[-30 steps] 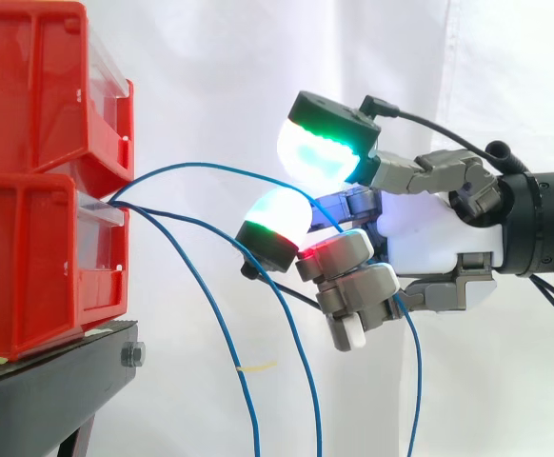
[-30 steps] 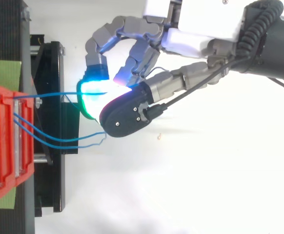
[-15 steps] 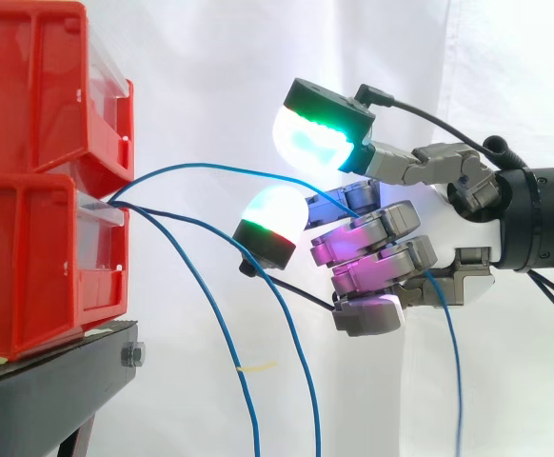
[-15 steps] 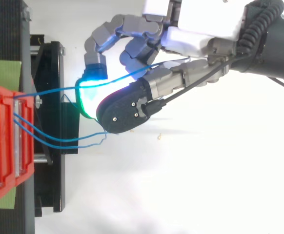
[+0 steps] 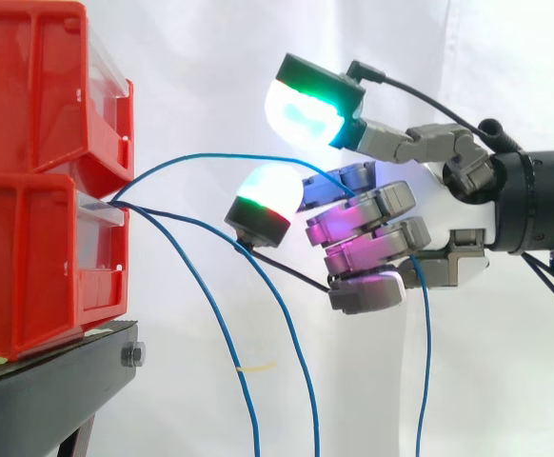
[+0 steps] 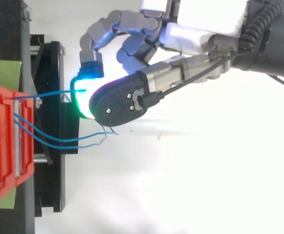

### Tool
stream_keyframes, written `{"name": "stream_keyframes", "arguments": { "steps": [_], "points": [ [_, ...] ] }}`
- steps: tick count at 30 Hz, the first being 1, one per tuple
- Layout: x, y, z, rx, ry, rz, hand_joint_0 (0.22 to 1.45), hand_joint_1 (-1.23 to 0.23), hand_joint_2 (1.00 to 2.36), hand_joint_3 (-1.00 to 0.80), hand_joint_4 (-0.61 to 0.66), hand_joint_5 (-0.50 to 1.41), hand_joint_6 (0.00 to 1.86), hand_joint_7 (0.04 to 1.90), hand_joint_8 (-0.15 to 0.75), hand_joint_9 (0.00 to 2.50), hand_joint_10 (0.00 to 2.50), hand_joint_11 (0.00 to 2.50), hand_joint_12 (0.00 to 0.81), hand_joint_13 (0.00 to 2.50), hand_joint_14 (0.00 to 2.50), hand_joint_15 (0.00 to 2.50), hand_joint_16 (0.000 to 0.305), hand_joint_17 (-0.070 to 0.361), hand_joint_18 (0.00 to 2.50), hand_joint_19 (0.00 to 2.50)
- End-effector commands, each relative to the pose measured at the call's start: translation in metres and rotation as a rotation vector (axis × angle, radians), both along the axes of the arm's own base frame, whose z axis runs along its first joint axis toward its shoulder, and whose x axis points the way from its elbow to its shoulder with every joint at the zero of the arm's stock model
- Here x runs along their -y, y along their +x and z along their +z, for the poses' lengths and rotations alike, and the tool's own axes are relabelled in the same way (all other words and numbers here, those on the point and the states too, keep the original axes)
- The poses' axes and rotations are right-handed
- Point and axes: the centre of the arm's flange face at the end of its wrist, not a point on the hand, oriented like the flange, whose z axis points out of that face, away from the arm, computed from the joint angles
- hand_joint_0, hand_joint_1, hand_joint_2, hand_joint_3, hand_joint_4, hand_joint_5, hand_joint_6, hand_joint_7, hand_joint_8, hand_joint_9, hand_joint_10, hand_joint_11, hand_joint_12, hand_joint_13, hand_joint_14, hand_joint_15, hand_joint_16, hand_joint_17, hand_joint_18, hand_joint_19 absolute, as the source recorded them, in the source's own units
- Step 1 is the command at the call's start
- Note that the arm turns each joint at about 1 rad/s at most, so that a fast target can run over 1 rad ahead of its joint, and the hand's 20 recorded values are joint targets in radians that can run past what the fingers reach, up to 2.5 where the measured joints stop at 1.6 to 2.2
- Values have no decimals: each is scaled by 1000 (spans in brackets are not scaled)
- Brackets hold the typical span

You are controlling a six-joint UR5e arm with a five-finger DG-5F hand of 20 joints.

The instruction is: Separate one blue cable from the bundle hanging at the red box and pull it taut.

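Note:
Several thin blue cables come out between the two stacked red bins (image 5: 29, 257). One blue cable (image 5: 258, 160) arcs up and right into my hand (image 5: 448, 238). It passes through the curled fingers (image 5: 363, 249), which glow magenta, and its tail hangs down below the palm. The thumb pad (image 5: 306, 105) glows green and cyan above the cable, apart from it. From above, this cable (image 6: 49, 93) runs from the bin to under the hand (image 6: 195, 36). The other cables (image 6: 78, 138) sag loose below and away from the hand.
The bins (image 6: 5, 146) rest on a black stand (image 5: 58, 381) at the left, with a white curtain behind. The loose cables hang down past the stand's right edge, in the space between the stand and my hand.
The fingers have curled tighter round the one cable, and the hand has shifted a little left toward the bins. The cable's hanging tail has swung left.

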Motion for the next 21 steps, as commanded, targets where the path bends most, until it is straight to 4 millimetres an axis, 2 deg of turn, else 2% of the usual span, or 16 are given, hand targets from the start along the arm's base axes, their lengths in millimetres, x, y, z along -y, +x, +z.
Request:
{"name": "stream_keyframes", "arguments": {
  "steps": [1,7,16,19,21],
  "points": [
    [4,-1,7,-23,-2,-2,579,-521,1000,-500,198,-192,866,990,315,856,1870,1295,340,1032,1551,1396,44,99,1119,1277],
    [17,-1,17,-33,-8,-19,584,-524,1000,-500,195,-192,864,979,318,856,1867,1295,341,1033,1546,1396,43,97,1116,1293],
    [30,-7,13,-74,-13,-52,611,-504,1000,-500,192,-187,862,1002,310,865,1925,1298,338,1028,1706,1372,41,93,1141,1325],
    [35,-10,12,-96,-16,-78,625,-503,1008,-408,174,-186,875,1051,316,866,2005,1284,333,1031,1749,1379,41,91,1155,1338],
    [37,-12,11,-111,-18,-94,614,-556,1017,-272,197,-191,907,1117,326,860,2041,1297,342,1031,1778,1365,41,93,1167,1340]
  ]
}}
